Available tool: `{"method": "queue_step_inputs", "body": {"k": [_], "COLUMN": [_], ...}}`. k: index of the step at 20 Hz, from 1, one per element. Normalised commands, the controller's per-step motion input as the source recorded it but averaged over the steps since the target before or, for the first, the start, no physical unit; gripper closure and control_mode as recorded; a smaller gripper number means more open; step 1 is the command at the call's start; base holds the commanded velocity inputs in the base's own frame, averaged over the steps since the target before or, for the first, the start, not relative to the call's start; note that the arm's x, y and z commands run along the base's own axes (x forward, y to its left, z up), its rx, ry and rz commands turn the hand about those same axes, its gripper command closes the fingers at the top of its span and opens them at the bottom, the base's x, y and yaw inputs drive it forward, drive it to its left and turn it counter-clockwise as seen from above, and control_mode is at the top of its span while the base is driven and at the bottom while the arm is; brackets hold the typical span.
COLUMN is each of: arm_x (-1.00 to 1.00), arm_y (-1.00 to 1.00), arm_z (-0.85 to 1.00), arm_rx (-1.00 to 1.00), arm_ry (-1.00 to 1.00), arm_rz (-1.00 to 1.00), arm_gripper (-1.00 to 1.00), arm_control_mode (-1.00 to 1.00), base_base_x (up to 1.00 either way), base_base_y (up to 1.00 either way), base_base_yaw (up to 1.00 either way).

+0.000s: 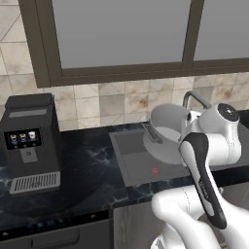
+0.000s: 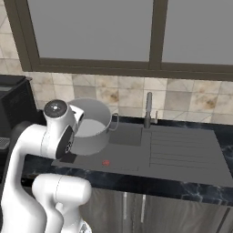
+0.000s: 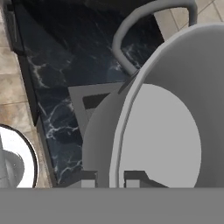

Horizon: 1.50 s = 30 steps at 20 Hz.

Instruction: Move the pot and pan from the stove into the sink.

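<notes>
**Silver-grey pot held over sink basin**

One pot (image 1: pixel 168 132) is seen, one sink (image 2: pixel 182 154), one faucet (image 2: pixel 148 110). One coffee machine (image 1: pixel 30 141) stands on the black marble surface (image 1: pixel 87 165), well left of the sink. A small red mark (image 2: pixel 106 162) lies on the basin floor. In both base views the arm's white body is set in front of the pot and part of it is hidden; the faucet stands just behind it.

In the hand view the end effector (image 3: pixel 110 178) is narrowed onto the pot's rim, one tip inside the wall, one outside. The pot is held tilted above the basin, a loop handle (image 2: pixel 114 121) facing the faucet.
</notes>
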Motion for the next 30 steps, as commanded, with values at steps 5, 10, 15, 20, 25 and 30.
{"method": "queue_step_inputs", "body": {"k": [5, 10, 15, 20, 25, 30], "arm_x": [0.32, 0.31, 0.34, 0.07, 0.05, 0.16], "arm_y": [0.00, 0.00, 0.00, 0.01, 0.00, 0.00], "arm_z": [-0.26, -0.21, -0.16, -0.02, -0.07, -0.35], "arm_rx": [0.00, 0.00, 0.00, 0.00, 0.00, -0.02], "arm_ry": [-0.08, -0.04, -0.04, 0.00, 0.00, 0.00], "arm_rz": [0.00, 0.00, 0.00, 0.00, 0.00, 0.00], "arm_gripper": [1.00, 1.00, 1.00, 1.00, 1.00, 1.00], "arm_control_mode": [-1.00, -1.00, -1.00, -1.00, -1.00, -1.00], "base_base_x": [0.00, 0.00, 0.00, 0.00, 0.00, 0.00], "base_base_y": [0.00, 0.00, 0.00, 0.00, 0.00, 0.00], "base_base_yaw": [0.00, 0.00, 0.00, 0.00, 0.00, 0.00]}}
